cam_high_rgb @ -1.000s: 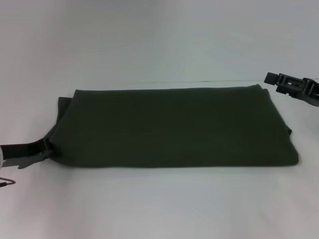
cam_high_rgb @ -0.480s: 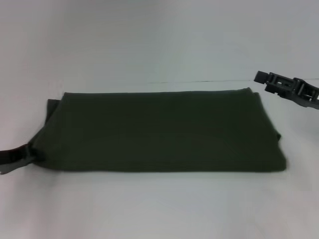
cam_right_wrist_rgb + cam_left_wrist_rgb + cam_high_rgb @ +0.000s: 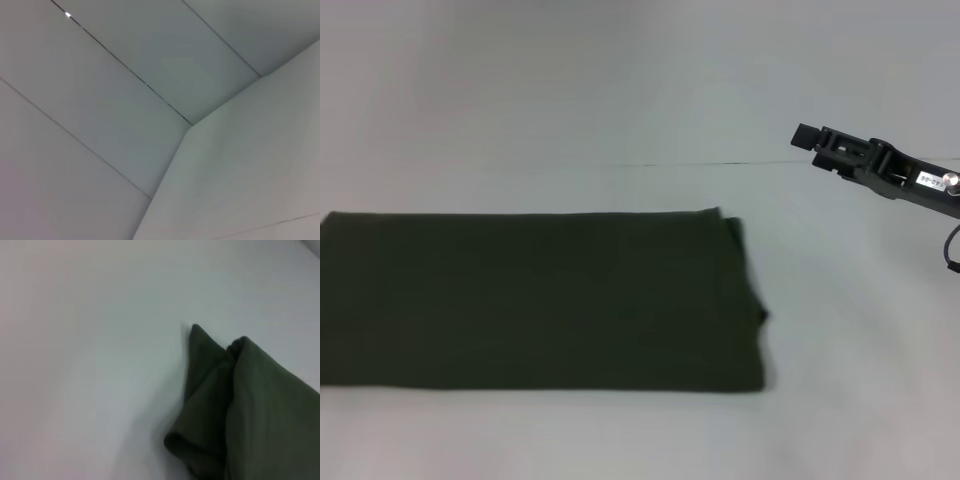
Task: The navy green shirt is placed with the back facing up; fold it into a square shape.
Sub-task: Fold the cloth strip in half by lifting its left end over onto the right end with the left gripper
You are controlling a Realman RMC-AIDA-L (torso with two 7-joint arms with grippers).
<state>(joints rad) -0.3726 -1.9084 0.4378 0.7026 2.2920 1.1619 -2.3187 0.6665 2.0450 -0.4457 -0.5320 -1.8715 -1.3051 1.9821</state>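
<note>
olive navy green shirt [image 3: 535, 300] folded flat on white table [image 3: 620, 440], right hand [image 3: 807, 135] raised beyond it, grip unclear

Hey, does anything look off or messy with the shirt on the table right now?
Mostly tidy: the navy green shirt lies flat as a long folded rectangle, not yet a square. Its end nearest the right gripper is uneven, with layers stepping out of line. The left wrist view shows a bunched, puckered corner. The table shows nothing spilled.
</note>
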